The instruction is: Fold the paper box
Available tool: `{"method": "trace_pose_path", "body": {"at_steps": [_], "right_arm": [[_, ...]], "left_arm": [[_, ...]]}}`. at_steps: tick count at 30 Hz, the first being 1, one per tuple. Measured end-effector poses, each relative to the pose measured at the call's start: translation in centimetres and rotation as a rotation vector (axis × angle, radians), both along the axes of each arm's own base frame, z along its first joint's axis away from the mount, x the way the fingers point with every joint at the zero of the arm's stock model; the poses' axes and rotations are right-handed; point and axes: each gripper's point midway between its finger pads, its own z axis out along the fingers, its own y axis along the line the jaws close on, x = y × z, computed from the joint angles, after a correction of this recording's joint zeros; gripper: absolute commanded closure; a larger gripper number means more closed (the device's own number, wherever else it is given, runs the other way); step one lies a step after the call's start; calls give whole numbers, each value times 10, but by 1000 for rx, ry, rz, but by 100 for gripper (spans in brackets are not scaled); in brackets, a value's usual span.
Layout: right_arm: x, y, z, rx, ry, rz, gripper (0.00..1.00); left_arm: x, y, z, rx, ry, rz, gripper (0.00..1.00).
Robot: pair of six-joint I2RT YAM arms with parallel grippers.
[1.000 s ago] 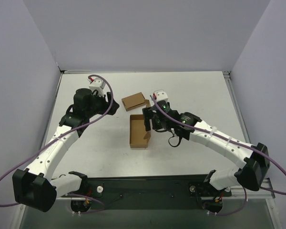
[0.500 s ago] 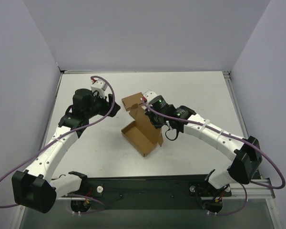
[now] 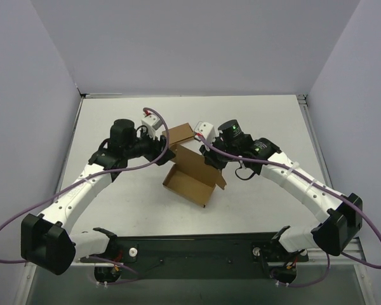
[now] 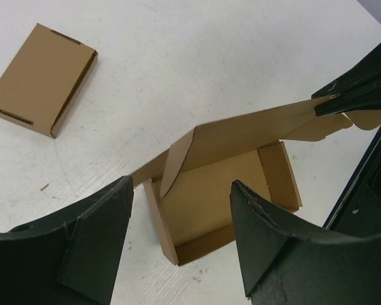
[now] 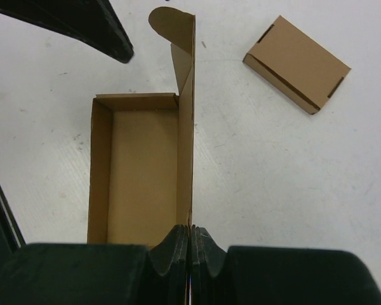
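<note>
A white table (image 3: 260, 121) carries two cardboard pieces. A small, flat, closed brown cardboard box (image 4: 41, 79) lies towards the far side, near the middle. From above it is partly hidden behind the left gripper and the raised flap of the larger piece.

The paper box (image 3: 189, 184), a plain brown die-cut cardboard piece, sits at the middle of the table, just nearer than the small box and apart from it. It forms an open rectangular tray with low walls. Its long lid flap (image 4: 241, 136) stands up along one side, with a rounded tab at one end.

The right gripper (image 5: 190, 244) is closed tight on the top edge of that flap, pinching the thin cardboard between its black fingers. The left gripper (image 4: 182, 183) is spread wide and holds nothing. It hangs over the left end of the paper box, with the tray showing between its two fingers. Whether a fingertip touches the cardboard cannot be told.

Both white arms reach forward from the near edge and bend inward, so that the two wrists face each other across the paper box.
</note>
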Motion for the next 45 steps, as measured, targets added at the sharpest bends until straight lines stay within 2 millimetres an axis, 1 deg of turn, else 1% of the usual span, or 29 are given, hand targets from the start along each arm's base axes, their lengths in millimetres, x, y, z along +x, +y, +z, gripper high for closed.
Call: {"method": "trace_pose_path", "body": {"at_steps": [3, 6, 7, 9, 13, 15, 16, 18, 19, 21, 22, 24, 25, 27, 32, 34, 37, 40, 43, 45], "right_arm": [[-7, 4, -3, 9, 20, 46, 100], [-13, 7, -4, 20, 38, 77, 100], [-14, 7, -4, 22, 40, 82, 100], [-15, 8, -4, 23, 45, 85, 100], [-15, 7, -4, 19, 46, 82, 100], [-13, 6, -5, 14, 42, 73, 100], [-12, 5, -5, 11, 39, 68, 95], [-11, 2, -6, 1, 35, 55, 86], [-10, 1, -6, -3, 34, 47, 77], [-7, -1, -6, -7, 28, 20, 64], [-5, -2, -6, -12, 26, 3, 53], [0, -7, -5, -17, 18, -35, 42], [3, -9, -4, -10, 14, -60, 34], [8, -17, -3, 20, -1, -109, 31], [10, -66, -13, 156, -14, -285, 30], [7, -79, -20, 202, -20, -334, 29], [-5, -84, -38, 263, -23, -350, 26], [-11, -86, -52, 289, -36, -356, 26], [-6, -87, -56, 292, -52, -369, 25], [2, -85, -55, 300, -72, -373, 25]], "left_arm": [[-5, -8, -4, 29, -9, -23, 28], [-7, -11, -6, 55, -33, -34, 41], [-7, -12, -6, 61, -40, -34, 50], [-6, -12, -7, 72, -49, -32, 57], [-7, -13, -10, 95, -61, -35, 61], [-9, -14, -12, 110, -64, -38, 79], [-9, -14, -13, 117, -65, -38, 89], [-9, -14, -15, 137, -72, -36, 99], [-9, -14, -17, 145, -73, -34, 99], [-8, -13, -20, 161, -73, -29, 100], [-8, -13, -22, 171, -72, -22, 100], [-7, -11, -24, 187, -69, -7, 100], [-7, -10, -25, 194, -68, 0, 100], [-5, -7, -27, 205, -70, 18, 100], [-4, -5, -30, 216, -65, 29, 100], [-3, -4, -30, 217, -63, 31, 100], [-3, -4, -33, 221, -57, 33, 100], [-2, -3, -34, 223, -51, 34, 100], [-2, -4, -34, 218, -50, 27, 100], [-3, -5, -34, 216, -49, 21, 100]]}}
